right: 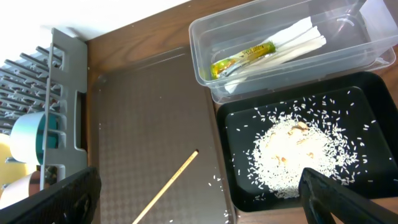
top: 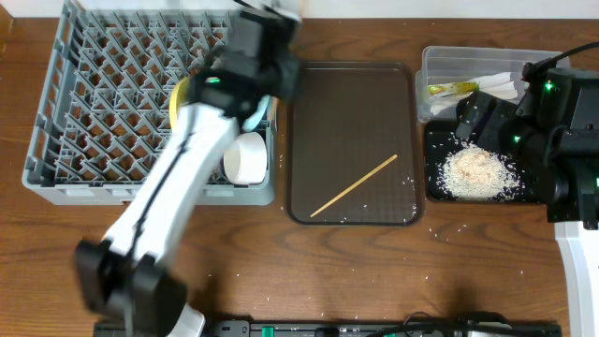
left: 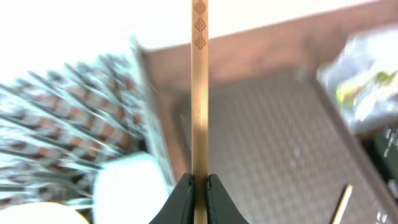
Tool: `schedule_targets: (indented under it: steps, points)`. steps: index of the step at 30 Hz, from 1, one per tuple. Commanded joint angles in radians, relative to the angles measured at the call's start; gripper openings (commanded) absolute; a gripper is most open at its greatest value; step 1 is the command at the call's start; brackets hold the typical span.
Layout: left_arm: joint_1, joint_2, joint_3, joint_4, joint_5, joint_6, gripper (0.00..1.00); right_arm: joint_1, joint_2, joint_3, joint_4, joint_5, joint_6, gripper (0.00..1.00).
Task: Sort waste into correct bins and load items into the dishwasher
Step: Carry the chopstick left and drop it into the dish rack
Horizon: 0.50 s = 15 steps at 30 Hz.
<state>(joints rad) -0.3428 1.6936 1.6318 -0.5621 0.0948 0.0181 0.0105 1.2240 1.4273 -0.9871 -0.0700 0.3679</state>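
My left gripper (left: 199, 186) is shut on one wooden chopstick (left: 199, 93), held over the right edge of the grey dish rack (top: 65, 122). In the overhead view the left gripper (top: 257, 42) hides that chopstick. The other chopstick (top: 354, 186) lies on the brown tray (top: 374, 103) and shows in the right wrist view (right: 166, 186). A white cup (top: 246, 157), a yellow plate (top: 176, 101) and a light blue bowl (right: 28, 135) sit in the rack. The clear tub (top: 440, 61) holds the green-yellow wrapper (right: 244, 57) and white napkins (right: 298, 40). Rice (right: 292, 149) lies in the black tray (right: 367, 99). My right gripper (right: 196, 199) is open over both bins.
The brown tray (right: 137, 124) has loose rice grains near its right edge. Scattered grains lie on the wooden table (top: 374, 271) in front. The rack's right wall (right: 65, 93) stands beside the tray.
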Motion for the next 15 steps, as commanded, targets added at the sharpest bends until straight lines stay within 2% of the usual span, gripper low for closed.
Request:
schedule_targets:
  steps: [1,7,15]
  points:
    - [0.044,-0.024,0.003,-0.024,-0.071,-0.02,0.08,-0.005,0.002,0.012,-0.002,0.014,0.013,0.99]
    - [0.133,0.027,-0.008,-0.023,-0.278,-0.014,0.08,-0.005,0.002,0.012,-0.002,0.014,0.013,0.99]
    - [0.203,0.203,-0.008,0.061,-0.294,0.084,0.08,-0.005,0.002,0.012,-0.002,0.014,0.013,0.99]
